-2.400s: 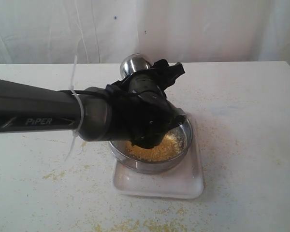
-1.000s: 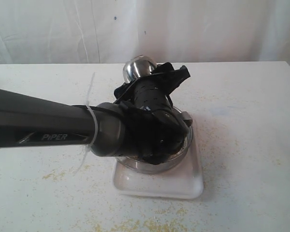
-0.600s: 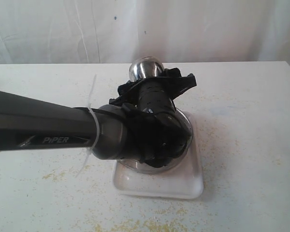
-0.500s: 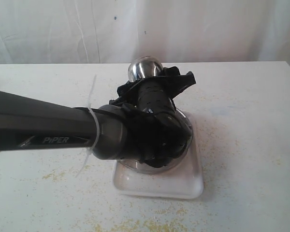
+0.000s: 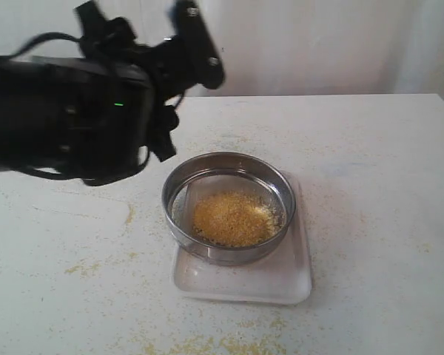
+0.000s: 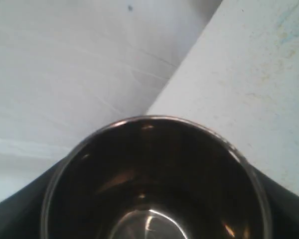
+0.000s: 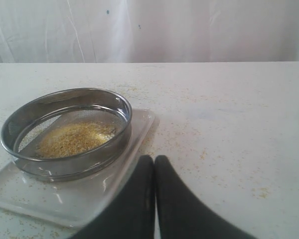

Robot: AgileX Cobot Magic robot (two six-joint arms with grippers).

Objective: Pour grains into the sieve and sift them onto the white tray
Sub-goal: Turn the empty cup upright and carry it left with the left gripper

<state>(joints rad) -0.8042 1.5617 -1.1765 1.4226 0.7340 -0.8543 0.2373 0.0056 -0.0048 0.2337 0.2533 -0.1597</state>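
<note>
Sitting on the white tray (image 5: 281,277), the sieve (image 5: 222,255) holds a mound of grains (image 5: 233,218). The left gripper (image 5: 148,52), raised well apart from it, clamps a steel cup (image 6: 154,184). The right gripper (image 7: 154,169), fingers pressed together, hovers near the tray.

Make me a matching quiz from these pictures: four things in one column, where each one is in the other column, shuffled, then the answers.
1 grains
2 sieve
3 white tray
4 steel cup

A resting on the table
B held between the left fingers
C heaped inside the sieve
D standing on the white tray

Pairs: 1-C, 2-D, 3-A, 4-B
</note>
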